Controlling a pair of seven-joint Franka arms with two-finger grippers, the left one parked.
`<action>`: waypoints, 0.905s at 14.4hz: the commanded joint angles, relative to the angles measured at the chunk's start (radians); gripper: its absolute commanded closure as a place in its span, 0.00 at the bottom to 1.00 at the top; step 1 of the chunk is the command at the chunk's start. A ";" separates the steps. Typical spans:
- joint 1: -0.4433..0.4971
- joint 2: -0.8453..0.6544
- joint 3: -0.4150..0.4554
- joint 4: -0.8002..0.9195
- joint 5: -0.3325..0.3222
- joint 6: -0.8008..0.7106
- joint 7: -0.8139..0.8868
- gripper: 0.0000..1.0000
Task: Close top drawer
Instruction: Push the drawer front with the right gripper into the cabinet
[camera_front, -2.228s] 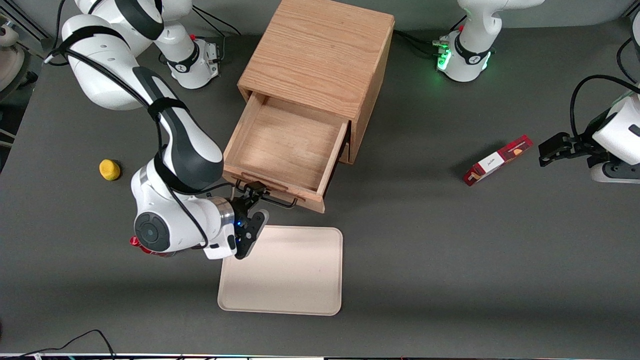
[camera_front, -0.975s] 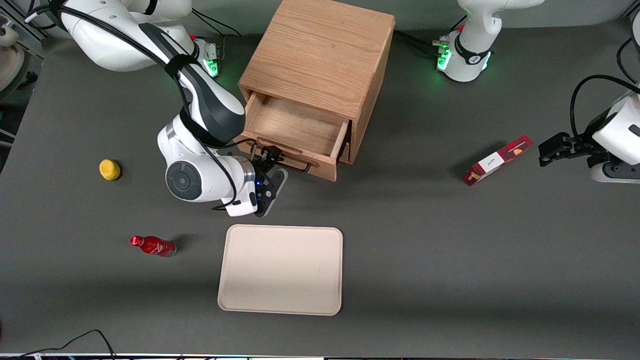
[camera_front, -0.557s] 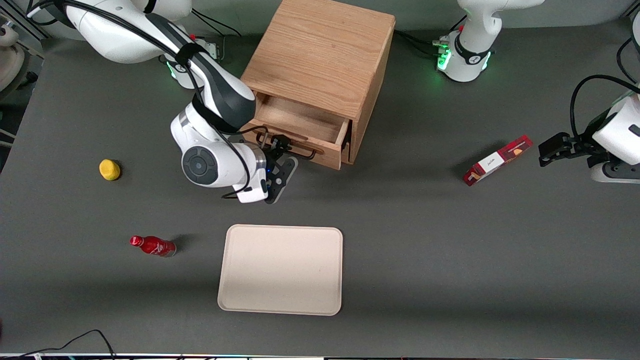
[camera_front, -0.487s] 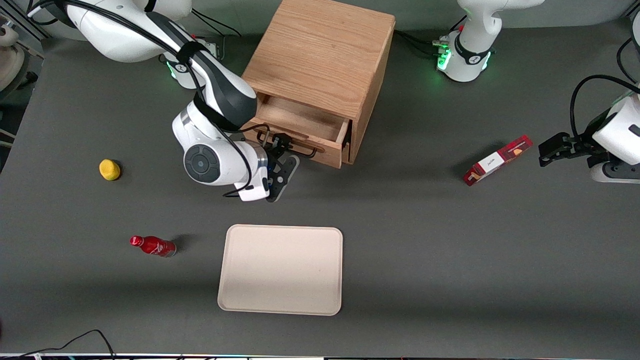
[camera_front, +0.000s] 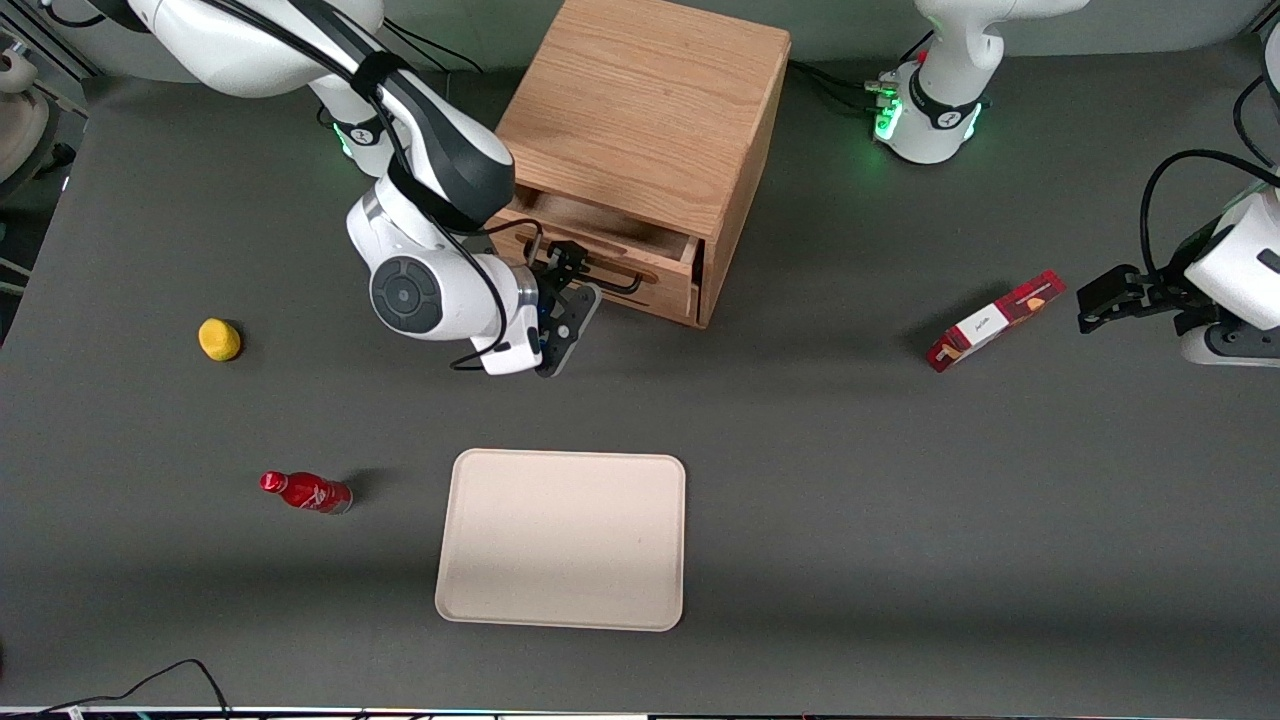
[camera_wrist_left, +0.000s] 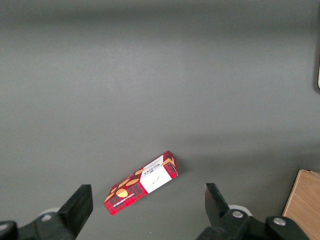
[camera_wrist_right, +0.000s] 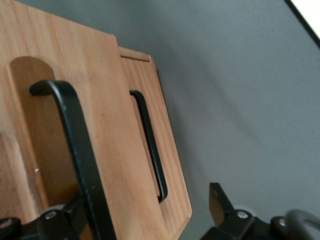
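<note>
The oak cabinet (camera_front: 640, 110) stands in the middle of the table, farther from the front camera than the tray. Its top drawer (camera_front: 655, 287) sticks out only a little, and a narrow strip of its inside shows. My right gripper (camera_front: 579, 276) is in front of the drawer, at its black bar handle (camera_front: 618, 282). In the right wrist view the gripper (camera_wrist_right: 145, 206) is open, one finger against the handle (camera_wrist_right: 75, 135) and the other off the edge of the drawer's front panel (camera_wrist_right: 102, 100). The lowermost drawer (camera_wrist_right: 167, 165) sits flush, with its own handle (camera_wrist_right: 150, 145).
A beige tray (camera_front: 560, 540) lies nearer the front camera than the cabinet. A red bottle (camera_front: 305, 492) and a yellow ball-like object (camera_front: 219, 339) lie toward the working arm's end. A red box (camera_front: 995, 320) (camera_wrist_left: 142, 182) lies toward the parked arm's end.
The top drawer has slid from wide open to almost fully in. My gripper moved toward the cabinet with the handle, away from the tray.
</note>
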 joint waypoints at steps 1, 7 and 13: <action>-0.018 -0.064 0.028 -0.078 0.042 0.033 0.014 0.00; -0.018 -0.105 0.051 -0.144 0.071 0.075 0.014 0.00; -0.018 -0.125 0.101 -0.162 0.107 0.086 0.083 0.00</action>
